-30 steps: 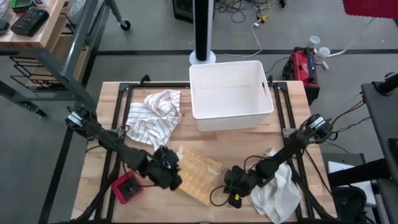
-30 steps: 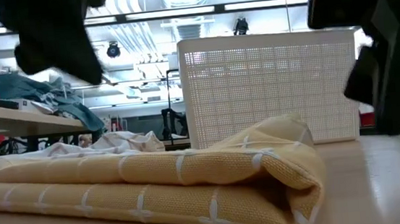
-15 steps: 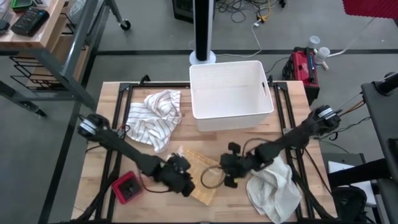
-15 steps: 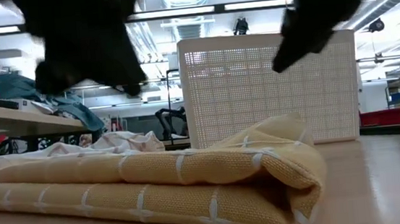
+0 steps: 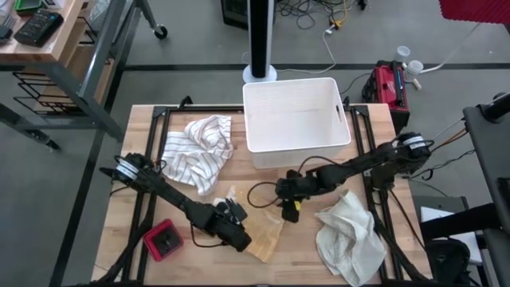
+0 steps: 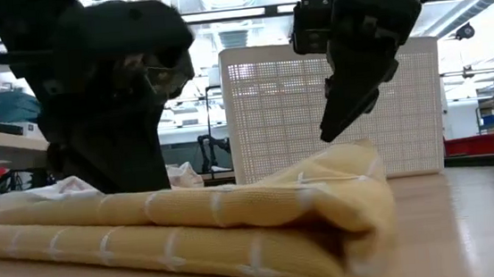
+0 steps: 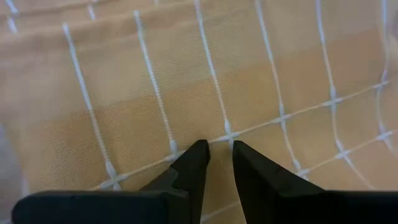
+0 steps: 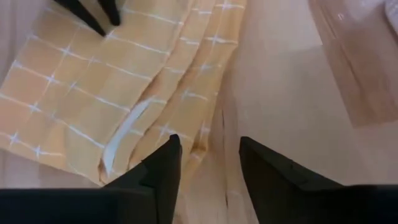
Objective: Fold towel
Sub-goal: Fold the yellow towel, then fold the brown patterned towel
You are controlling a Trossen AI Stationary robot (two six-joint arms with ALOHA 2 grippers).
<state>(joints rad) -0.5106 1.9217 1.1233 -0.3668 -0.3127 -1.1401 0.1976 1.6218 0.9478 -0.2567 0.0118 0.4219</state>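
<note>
Left gripper narrowly parted on yellow towel, right gripper apart above it

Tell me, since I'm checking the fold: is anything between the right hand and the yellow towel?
Nothing visible. The right hand hangs open just above the yellow towel at its edge, with bare table beside it. The left hand sits against the same towel farther along.

Bench: basket at the rear centre. Striped cloth left of the basket. Checked towel, folded, front centre. Left gripper on the towel's left part; right gripper above its rear right edge. Small box front left, beside the towel. Crumpled cloth front right.
</note>
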